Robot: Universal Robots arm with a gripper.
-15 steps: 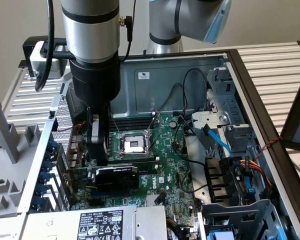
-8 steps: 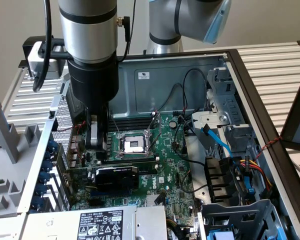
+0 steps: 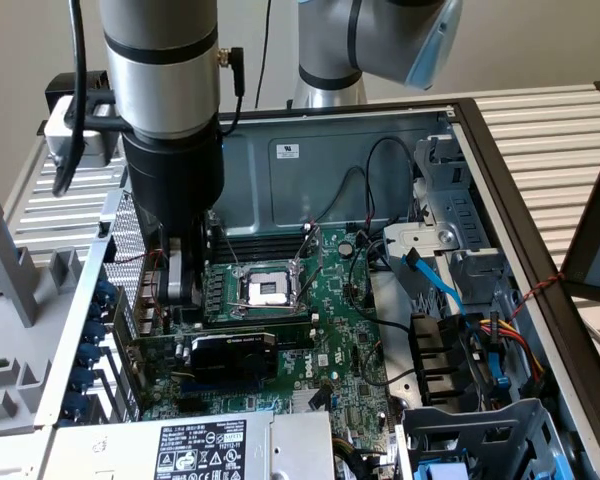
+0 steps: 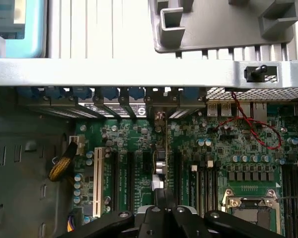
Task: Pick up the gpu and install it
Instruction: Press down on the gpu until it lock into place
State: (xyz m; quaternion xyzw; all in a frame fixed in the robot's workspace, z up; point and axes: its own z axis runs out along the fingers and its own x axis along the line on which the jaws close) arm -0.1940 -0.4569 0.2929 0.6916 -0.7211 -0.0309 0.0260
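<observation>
A plain beige wall (image 3: 540, 40) stands behind the workbench. The bench top (image 3: 550, 130) is made of pale slatted aluminium profile, running out to both sides. A grey plastic fixture (image 3: 10, 290) sits at the exterior view's left. Light is even and soft.

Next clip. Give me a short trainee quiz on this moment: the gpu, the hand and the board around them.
1. True or false: the gpu lies flat outside the computer case.
2. The hand is: A wide open; B shut; C outside the case.
3. In the exterior view, which part sits just above the gpu?
Key: 1 false, it stands on edge on the motherboard. 2 B. 3 the CPU socket.
</observation>
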